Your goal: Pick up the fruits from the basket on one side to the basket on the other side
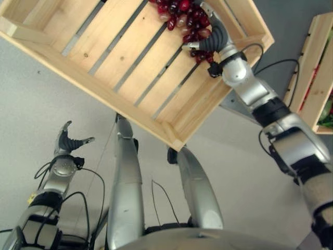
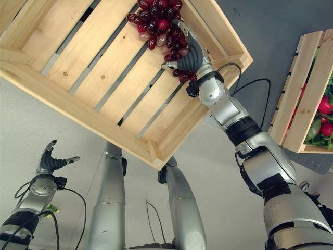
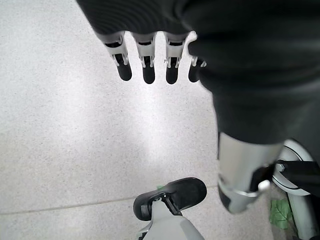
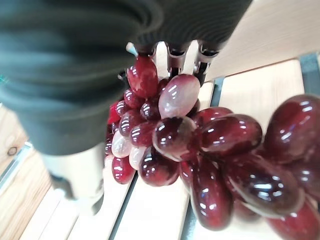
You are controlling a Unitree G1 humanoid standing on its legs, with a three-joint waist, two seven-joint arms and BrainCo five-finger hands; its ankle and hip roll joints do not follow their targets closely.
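My right hand (image 2: pixel 191 56) is down inside the big slatted wooden crate (image 2: pixel 93 73), fingers spread over a bunch of dark red grapes (image 2: pixel 158 23) that lies on the slats just past my fingertips and under them. In the right wrist view the grapes (image 4: pixel 200 150) crowd close against my fingers (image 4: pixel 172 57), with the thumb alongside, so I judge this as a grasp on the near end of the bunch, either just being taken or about to be let go; I cannot say which. To do it well: if lifting, I should close round the stem end rather than a few loose berries, then rise straight up clear of the crate wall beside my wrist before swinging away. If releasing, let the bunch settle fully on the boards before the fingers spread, and keep it off the gaps between slats. A second, smaller crate (image 2: pixel 307 99) stands well off to my right, holding red and green produce. My left hand (image 1: pixel 67 141) hangs low over the floor, away from both crates, fingers straight and relaxed, holding nothing. Hard to make out: the far end of the bunch is cut off at the frame edge, my palm hides how much stem I have, and the second crate's contents are only partly visible.
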